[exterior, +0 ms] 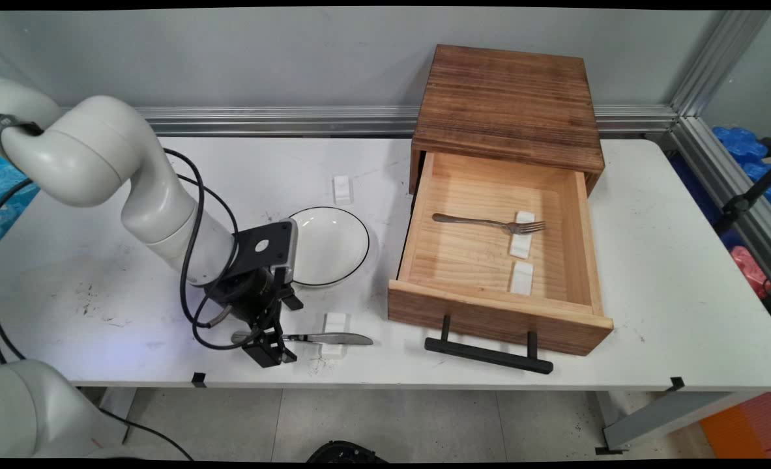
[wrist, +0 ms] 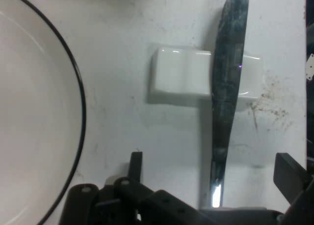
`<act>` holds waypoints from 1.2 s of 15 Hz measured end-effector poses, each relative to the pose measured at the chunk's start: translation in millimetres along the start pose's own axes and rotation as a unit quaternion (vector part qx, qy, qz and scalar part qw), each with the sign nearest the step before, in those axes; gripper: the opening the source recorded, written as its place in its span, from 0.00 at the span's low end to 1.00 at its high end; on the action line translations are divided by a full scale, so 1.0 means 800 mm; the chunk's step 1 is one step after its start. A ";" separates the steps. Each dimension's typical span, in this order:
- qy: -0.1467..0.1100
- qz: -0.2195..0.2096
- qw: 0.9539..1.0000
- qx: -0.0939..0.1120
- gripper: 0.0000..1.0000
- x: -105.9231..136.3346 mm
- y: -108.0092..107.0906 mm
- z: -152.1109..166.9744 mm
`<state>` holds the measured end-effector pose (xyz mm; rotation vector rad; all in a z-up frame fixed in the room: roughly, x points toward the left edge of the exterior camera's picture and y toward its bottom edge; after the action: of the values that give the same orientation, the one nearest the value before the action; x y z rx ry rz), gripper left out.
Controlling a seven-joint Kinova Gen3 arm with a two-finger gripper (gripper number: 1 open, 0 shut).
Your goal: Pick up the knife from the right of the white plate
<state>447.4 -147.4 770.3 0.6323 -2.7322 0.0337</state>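
Apparently open, gripper (exterior: pixel 269 343) straddles knife (exterior: pixel 323 338) on rest (exterior: pixel 334 325).

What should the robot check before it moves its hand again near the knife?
1. Hand sits over the knife handle: ok.
2. Fingers apart, one on each side of the knife: ok, the hand view shows it running between them.
3. Knife blade lies across the small white rest: ok.
4. Plate apart from knife and hand: ok.
5. Drawer pulled open, with a fork and two white rests inside: ok.
6. Fingers touching the table: cannot tell.
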 end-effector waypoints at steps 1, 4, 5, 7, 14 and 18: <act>-0.001 -0.001 1.000 0.002 1.00 0.000 0.003 0.000; -0.004 -0.002 1.000 0.012 1.00 0.000 0.010 -0.001; -0.004 -0.002 1.000 0.015 1.00 0.000 0.012 -0.001; -0.005 -0.002 1.000 0.018 1.00 0.001 0.013 -0.002; -0.004 0.001 1.000 0.028 1.00 0.003 0.013 -0.004; -0.003 0.005 1.000 0.028 1.00 0.004 0.011 -0.003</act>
<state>441.8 -140.7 773.8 0.6343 -2.7488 0.1113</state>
